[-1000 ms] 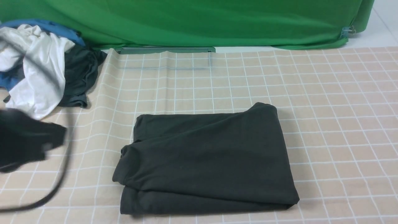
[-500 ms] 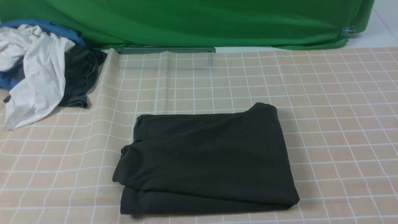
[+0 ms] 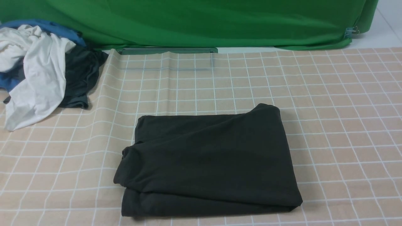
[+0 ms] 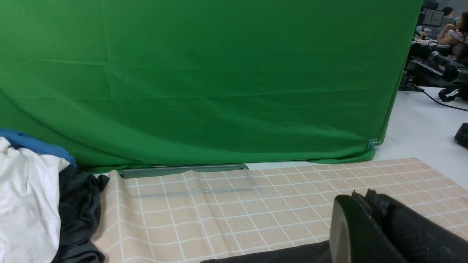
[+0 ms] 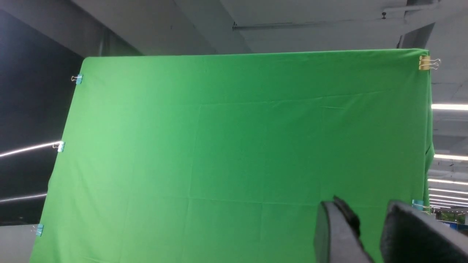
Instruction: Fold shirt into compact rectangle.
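Shirt [image 3: 207, 161] lies folded, long axis left-to-right, at lower centre of the front frame on the checked surface [image 3: 345, 125], its edge well below my clenched, empty left tool [image 4: 360, 204], while my raised right tool [image 5: 369, 226] gapes empty.

The folded shirt [image 3: 207, 160] lies at the centre of the desk [image 3: 345, 110]; a heap of clothes [image 3: 40, 69] sits at far left; a backdrop [image 3: 201, 22] hangs behind.
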`<state>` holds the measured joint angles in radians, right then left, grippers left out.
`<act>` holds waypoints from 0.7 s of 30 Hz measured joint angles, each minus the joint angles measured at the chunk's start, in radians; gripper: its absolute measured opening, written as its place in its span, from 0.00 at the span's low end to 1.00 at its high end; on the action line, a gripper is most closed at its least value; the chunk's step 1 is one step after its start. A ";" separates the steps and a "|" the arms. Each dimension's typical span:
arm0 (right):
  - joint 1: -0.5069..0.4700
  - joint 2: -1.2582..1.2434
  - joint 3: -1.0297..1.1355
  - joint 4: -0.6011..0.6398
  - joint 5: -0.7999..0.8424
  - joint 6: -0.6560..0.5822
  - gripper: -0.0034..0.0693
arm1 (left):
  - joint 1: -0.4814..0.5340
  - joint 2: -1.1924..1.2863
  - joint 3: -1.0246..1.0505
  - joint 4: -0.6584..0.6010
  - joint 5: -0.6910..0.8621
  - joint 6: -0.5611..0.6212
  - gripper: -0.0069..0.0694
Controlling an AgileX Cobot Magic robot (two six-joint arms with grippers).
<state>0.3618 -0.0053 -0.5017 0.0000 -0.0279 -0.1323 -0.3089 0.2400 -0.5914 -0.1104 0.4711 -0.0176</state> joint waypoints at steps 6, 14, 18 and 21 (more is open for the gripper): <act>0.000 0.000 0.000 0.000 0.000 0.000 0.37 | 0.000 0.000 0.000 0.007 -0.001 0.018 0.12; 0.000 0.000 0.000 0.000 0.000 0.000 0.37 | 0.063 -0.066 0.176 0.056 -0.165 0.047 0.12; 0.000 0.000 0.000 0.000 0.000 0.000 0.37 | 0.194 -0.183 0.393 0.058 -0.264 0.047 0.12; 0.000 0.000 0.000 0.000 0.000 0.000 0.37 | 0.270 -0.233 0.522 0.073 -0.296 0.047 0.12</act>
<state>0.3618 -0.0053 -0.5017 0.0000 -0.0279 -0.1323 -0.0387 0.0069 -0.0696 -0.0377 0.1747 0.0293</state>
